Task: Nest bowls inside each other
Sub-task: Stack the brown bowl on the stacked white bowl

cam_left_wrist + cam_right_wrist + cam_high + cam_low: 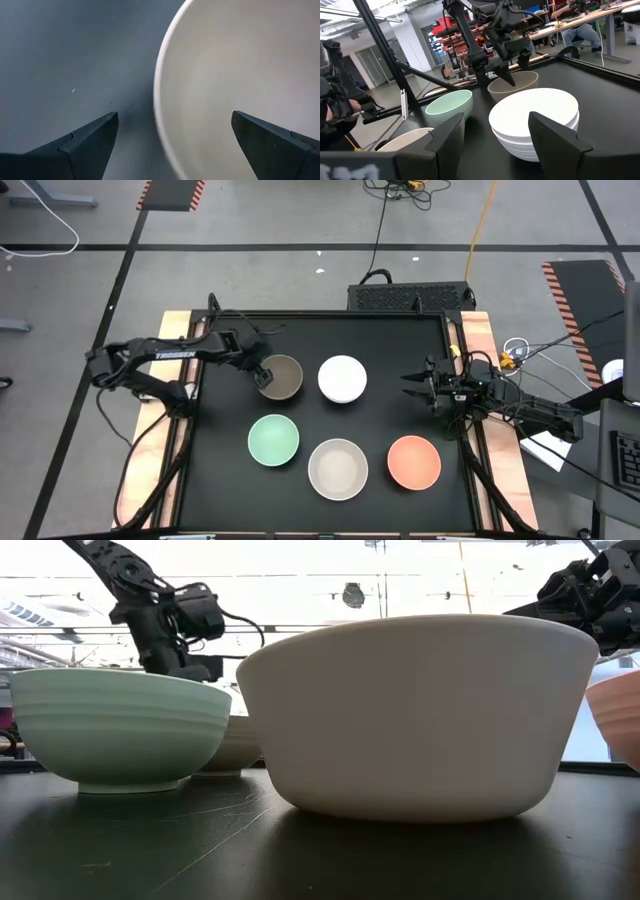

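Observation:
Five bowls stand upright on the black table top (440,350): a grey-brown bowl (285,378) and a white bowl (342,378) in the far row, and a mint green bowl (273,439), a cream-beige bowl (338,468) and a salmon-orange bowl (413,462) in the near row. My left gripper (263,372) is open and points steeply down over the grey-brown bowl's left rim (159,85), one finger above the inside and one outside. I see no touch. My right gripper (408,385) hovers open and level, right of the white bowl (535,122).
Wooden strips (478,340) border the table top on both sides. A black box (410,295) and cables lie on the floor beyond the far edge. A person sits at a desk (580,27) far back in the room. Bare table lies between the two rows.

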You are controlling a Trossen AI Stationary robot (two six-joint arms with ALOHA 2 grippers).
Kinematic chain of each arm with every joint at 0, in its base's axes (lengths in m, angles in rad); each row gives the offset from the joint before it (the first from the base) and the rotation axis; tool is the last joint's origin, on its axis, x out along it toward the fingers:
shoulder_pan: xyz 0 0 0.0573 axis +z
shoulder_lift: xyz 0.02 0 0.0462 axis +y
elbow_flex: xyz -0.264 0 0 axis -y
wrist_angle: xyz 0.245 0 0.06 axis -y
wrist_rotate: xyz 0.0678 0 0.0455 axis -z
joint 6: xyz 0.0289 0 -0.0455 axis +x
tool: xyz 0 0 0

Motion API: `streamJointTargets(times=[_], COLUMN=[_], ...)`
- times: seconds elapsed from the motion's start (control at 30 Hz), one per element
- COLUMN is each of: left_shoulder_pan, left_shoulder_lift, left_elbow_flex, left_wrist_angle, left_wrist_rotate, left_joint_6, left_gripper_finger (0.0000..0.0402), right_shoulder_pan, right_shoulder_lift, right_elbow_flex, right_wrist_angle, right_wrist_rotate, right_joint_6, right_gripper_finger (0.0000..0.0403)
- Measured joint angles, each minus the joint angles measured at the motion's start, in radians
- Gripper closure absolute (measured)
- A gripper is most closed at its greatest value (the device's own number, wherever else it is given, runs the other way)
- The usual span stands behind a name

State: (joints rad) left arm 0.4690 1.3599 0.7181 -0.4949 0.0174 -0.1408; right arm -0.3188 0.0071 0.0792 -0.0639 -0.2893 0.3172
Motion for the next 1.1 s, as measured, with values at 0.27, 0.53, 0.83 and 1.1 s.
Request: streamJointTargets(times=[0.27, 0.53, 0.83, 1.1], left_shoulder_pan=[0.000, 0.002, 0.002, 0.002], left_shoulder_lift=[0.040, 0.013, 0.014, 0.014], left_elbow_flex=[0.000, 0.050, 0.105, 0.105], left_wrist_angle=[0.045, -0.002, -0.035, -0.038], left_wrist_rotate=[-0.001, -0.009, 0.064, 0.087], left_joint_6=[0.026, 0.035, 0.045, 0.075], left_gripper_finger=[0.0009, 0.0009, 0.0112, 0.0294], right_shoulder_pan=[0.000, 0.000, 0.000, 0.000], right_shoulder_lift=[0.000, 0.001, 0.003, 0.004], right_elbow_flex=[0.000, 0.000, 0.000, 0.000], right_wrist_angle=[0.000, 0.000, 0.000, 0.000], right_wrist_rotate=[0.000, 0.000, 0.000, 0.000], right_joint_6=[0.003, 0.000, 0.000, 0.001], right_gripper_finger=[0.0190, 0.0190, 0.0190, 0.0190])
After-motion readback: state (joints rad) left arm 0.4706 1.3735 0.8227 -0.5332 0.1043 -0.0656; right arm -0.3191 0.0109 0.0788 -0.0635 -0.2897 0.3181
